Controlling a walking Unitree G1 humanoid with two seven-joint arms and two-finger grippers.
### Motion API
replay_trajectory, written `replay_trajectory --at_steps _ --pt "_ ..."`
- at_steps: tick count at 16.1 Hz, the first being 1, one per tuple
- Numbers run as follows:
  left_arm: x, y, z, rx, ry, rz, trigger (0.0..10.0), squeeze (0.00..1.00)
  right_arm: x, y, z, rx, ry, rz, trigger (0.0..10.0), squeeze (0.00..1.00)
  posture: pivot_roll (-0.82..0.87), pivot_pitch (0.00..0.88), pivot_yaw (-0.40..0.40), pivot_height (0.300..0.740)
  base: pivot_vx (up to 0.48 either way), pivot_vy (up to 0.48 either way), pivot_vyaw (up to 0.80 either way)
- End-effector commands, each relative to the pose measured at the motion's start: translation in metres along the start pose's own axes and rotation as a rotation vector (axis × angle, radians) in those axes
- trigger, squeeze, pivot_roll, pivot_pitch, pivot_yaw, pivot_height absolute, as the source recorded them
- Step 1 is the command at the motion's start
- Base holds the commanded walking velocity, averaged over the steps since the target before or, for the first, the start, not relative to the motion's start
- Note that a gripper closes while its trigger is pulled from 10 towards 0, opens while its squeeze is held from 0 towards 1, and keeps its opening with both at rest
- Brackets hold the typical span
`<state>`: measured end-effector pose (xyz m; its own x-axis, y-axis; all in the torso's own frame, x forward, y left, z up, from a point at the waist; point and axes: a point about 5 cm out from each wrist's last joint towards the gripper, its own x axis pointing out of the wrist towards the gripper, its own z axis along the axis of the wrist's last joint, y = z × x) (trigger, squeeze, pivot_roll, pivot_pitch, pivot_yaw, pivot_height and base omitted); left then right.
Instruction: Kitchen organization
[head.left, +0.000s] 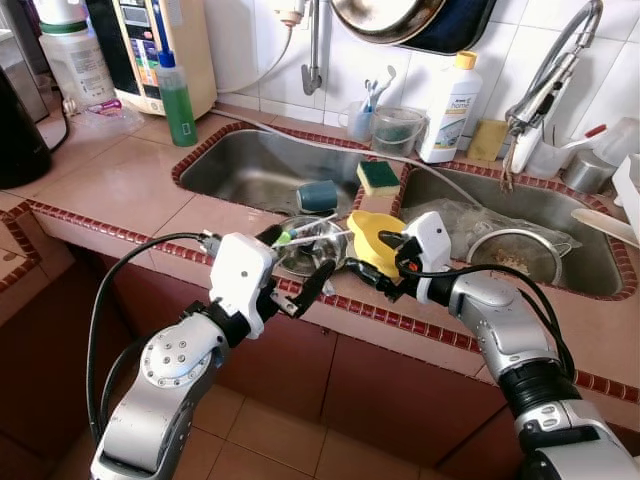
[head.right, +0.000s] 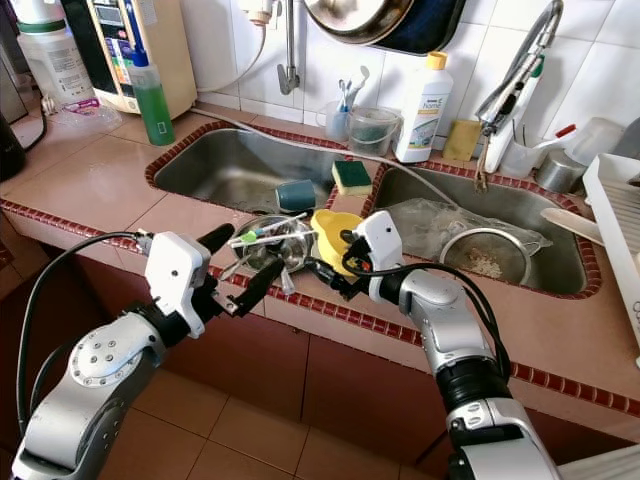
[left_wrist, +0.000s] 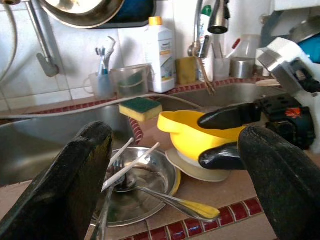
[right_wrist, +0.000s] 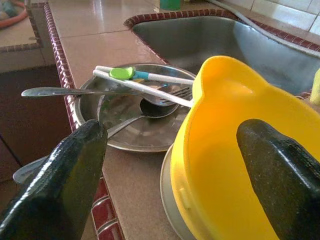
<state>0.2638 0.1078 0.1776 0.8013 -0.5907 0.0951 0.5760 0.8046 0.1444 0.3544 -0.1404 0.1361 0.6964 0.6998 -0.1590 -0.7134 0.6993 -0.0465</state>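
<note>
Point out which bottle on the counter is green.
The slim bottle left of the sink, by the dispenser; the bottle behind the sink is white with a yellow cap.

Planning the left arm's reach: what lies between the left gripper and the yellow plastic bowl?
In the left wrist view, the round steel plate holding cutlery and white chopsticks lies between the left gripper and the yellow plastic bowl.

L arm (head.left: 160, 390) fwd, jaws apart | R gripper (head.left: 385, 258) fwd, jaws prob. apart
</note>
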Motion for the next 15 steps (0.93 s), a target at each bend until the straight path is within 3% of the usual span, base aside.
replay_trajectory --at_steps 1,2,7,8,9,11,12,13,15 --pt "-0.001 0.000 0.002 0.006 -0.002 0.007 10.0 0.00 -0.002 -0.006 0.002 -0.006 0.020 -0.001 9.3 0.00 -0.01 0.023 -0.075 0.740 0.000 0.000 0.00" --pt "-0.001 -0.001 0.002 0.005 -0.002 0.006 10.0 0.00 -0.003 -0.007 0.000 -0.010 0.029 -0.010 10.0 0.00 -0.02 0.023 -0.075 0.740 0.000 0.000 0.00" --pt "0.002 -0.002 0.002 -0.002 -0.005 0.006 10.0 0.00 -0.006 -0.013 -0.003 -0.055 0.084 0.022 10.0 0.00 -0.02 0.023 -0.075 0.740 0.000 0.000 0.00" --pt "0.003 -0.002 0.002 -0.003 -0.007 0.008 10.0 0.00 -0.007 -0.015 -0.003 -0.067 0.100 0.035 9.0 0.00 -0.02 0.022 -0.077 0.740 0.000 0.000 0.00" --pt "0.003 -0.002 0.003 -0.004 -0.010 0.009 10.0 0.00 -0.007 -0.017 -0.002 -0.077 0.108 0.046 6.8 0.00 -0.02 0.021 -0.080 0.740 0.000 0.000 0.00" --pt "0.004 -0.002 0.003 -0.003 -0.012 0.011 10.0 0.00 -0.007 -0.018 0.001 -0.082 0.109 0.055 4.2 0.00 -0.02 0.020 -0.083 0.740 0.000 0.000 0.00" --pt "0.004 -0.002 0.003 -0.003 -0.013 0.015 10.0 0.00 -0.007 -0.020 0.003 -0.086 0.110 0.059 2.5 0.00 -0.02 0.020 -0.084 0.740 0.000 0.000 0.00" --pt "0.004 -0.002 0.003 -0.004 -0.015 0.018 10.0 0.00 -0.006 -0.022 0.005 -0.088 0.113 0.066 0.0 0.00 -0.02 0.021 -0.086 0.740 0.000 0.000 0.00" --pt "0.004 -0.002 0.003 -0.005 -0.016 0.021 10.0 0.00 -0.006 -0.023 0.007 -0.090 0.117 0.084 0.0 0.00 -0.02 0.019 -0.091 0.740 0.000 0.000 0.00"
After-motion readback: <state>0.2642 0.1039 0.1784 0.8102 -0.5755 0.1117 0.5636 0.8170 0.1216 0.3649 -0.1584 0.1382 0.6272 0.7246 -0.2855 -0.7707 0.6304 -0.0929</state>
